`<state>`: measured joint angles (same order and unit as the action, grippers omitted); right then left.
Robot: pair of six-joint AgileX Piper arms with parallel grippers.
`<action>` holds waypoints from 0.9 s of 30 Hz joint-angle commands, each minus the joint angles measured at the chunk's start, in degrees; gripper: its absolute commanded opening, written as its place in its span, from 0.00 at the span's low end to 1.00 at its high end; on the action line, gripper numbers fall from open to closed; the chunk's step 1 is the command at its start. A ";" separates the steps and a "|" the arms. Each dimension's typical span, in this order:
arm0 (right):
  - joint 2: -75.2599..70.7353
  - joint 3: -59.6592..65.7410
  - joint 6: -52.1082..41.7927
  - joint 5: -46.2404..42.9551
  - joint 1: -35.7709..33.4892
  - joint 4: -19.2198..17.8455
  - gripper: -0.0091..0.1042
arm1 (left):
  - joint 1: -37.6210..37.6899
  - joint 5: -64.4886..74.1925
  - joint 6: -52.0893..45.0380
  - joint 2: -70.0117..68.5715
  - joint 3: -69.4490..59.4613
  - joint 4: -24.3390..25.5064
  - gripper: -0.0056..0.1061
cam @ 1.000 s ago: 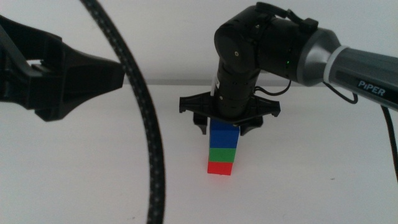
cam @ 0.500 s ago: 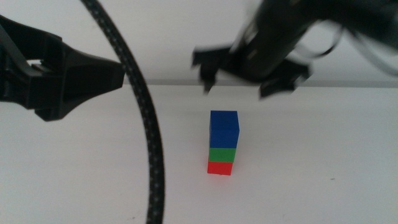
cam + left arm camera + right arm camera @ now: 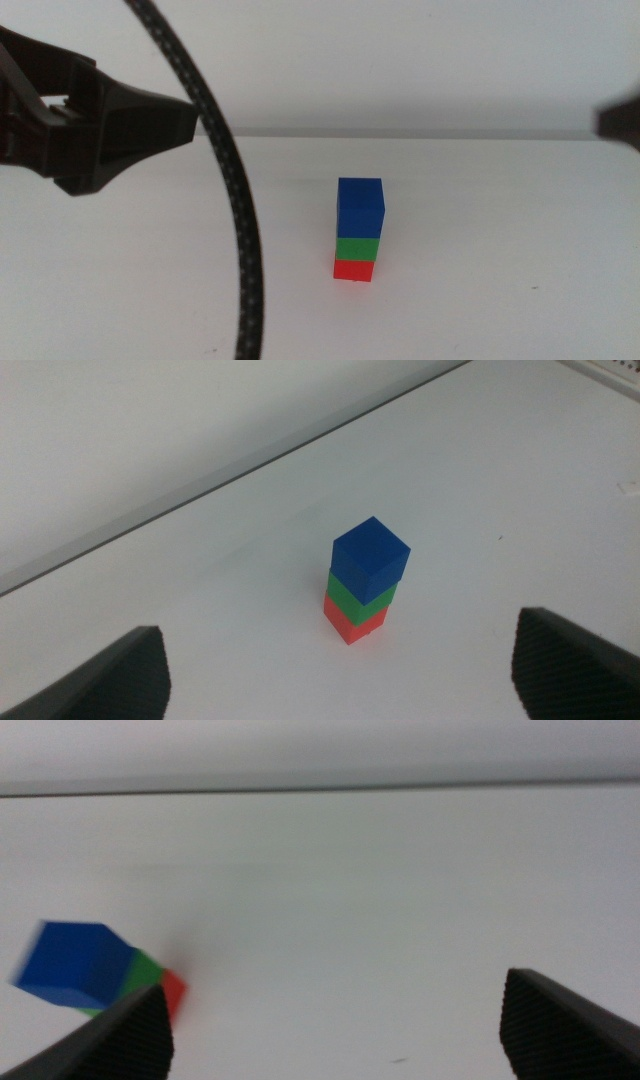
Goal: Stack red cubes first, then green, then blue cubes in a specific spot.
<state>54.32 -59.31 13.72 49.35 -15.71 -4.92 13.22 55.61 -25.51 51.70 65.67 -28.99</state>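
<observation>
The blue cube (image 3: 360, 206) capped green (image 3: 355, 247) and red (image 3: 353, 269); both grippers were spread empty (left (image 3: 340, 670) at nine o'clock, right (image 3: 335, 1030) at three). Best to keep clear of the tower.

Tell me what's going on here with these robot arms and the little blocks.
Nothing is being held right now. A three-cube tower stands on the white table: red cube at the bottom, green cube on it, blue cube on top. The right gripper is open, off to the tower's side and almost out of the middle view. The left gripper waits open, facing the tower from a distance.
</observation>
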 commanded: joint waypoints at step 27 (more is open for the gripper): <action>-21.65 25.81 -25.21 -22.82 8.83 11.08 0.85 | -2.64 -5.62 0.07 -4.46 -6.43 4.90 0.87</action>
<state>34.06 -35.34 -10.77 29.68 -7.38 6.40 11.61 52.45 -25.51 49.24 61.69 -26.12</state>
